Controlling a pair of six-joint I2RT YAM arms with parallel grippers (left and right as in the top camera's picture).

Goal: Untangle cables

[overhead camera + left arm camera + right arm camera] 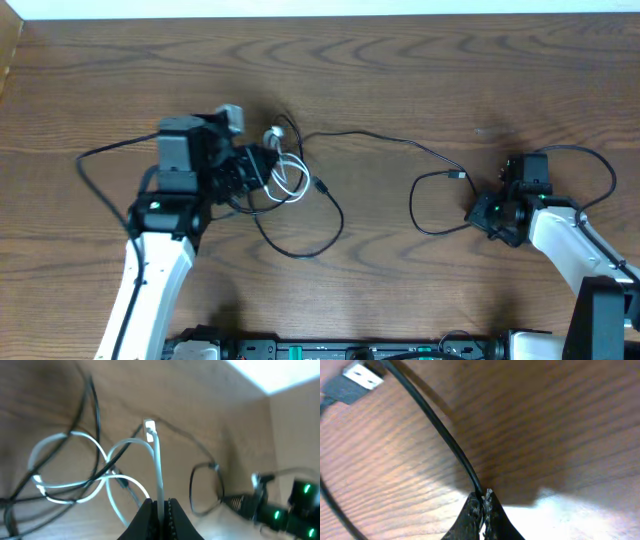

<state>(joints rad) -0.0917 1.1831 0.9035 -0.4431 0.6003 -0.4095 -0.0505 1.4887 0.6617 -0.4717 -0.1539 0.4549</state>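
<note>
A robotics lab test bench.
Two white-and-black robot arms, the left arm and the right arm, stand at a plain wood-grain table. An electronics rail runs along its near edge, and green status lights glow on the hardware. A black cable lies on the wood, and a white cable hangs from the left gripper.

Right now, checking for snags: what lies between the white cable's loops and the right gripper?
Overhead view: only the black cable and its plug on bare table, running from the white cable to the right gripper.
</note>
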